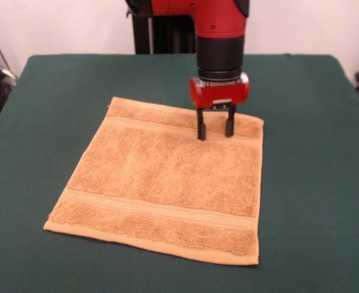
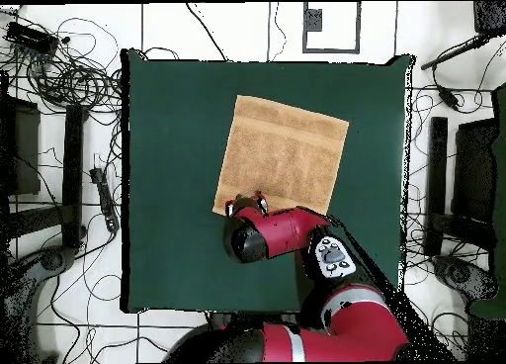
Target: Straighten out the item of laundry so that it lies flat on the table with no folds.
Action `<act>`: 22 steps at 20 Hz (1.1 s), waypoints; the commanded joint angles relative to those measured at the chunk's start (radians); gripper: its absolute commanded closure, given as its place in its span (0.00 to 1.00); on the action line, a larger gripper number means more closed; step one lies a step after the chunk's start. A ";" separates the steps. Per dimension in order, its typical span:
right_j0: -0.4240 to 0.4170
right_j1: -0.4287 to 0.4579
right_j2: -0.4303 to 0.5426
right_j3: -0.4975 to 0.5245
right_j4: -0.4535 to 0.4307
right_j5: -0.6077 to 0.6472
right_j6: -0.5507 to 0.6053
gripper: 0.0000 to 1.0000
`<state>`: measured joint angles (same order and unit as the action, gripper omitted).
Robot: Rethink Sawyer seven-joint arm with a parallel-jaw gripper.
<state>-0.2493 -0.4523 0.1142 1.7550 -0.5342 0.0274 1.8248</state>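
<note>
Towel (image 1: 167, 177): orange-tan terry, spread nearly flat mid-table (image 1: 314, 183), no folds visible. Soft, light, limp; likely to drag and bunch on the felt, so best taken at a corner or hem. Near hem slightly raised. Gripper (image 1: 215, 129): at the far edge, fingers apart, holding nothing; tips seem at the pile, contact uncertain. White label not found; the arm hides that corner from overhead.

Front camera: low, close, facing robot across table (image 1: 57, 79). Overhead: high, straight down. Both share table (image 2: 178, 182).
</note>
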 commanded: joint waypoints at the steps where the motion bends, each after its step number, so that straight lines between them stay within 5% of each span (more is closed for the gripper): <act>1: -0.033 0.075 0.102 0.120 -0.151 0.235 -0.177 0.00; 22: -0.155 0.064 0.152 0.128 -0.449 0.288 -0.282 0.00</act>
<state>-0.3636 -0.4789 0.2307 1.7747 -0.8431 0.0451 1.8248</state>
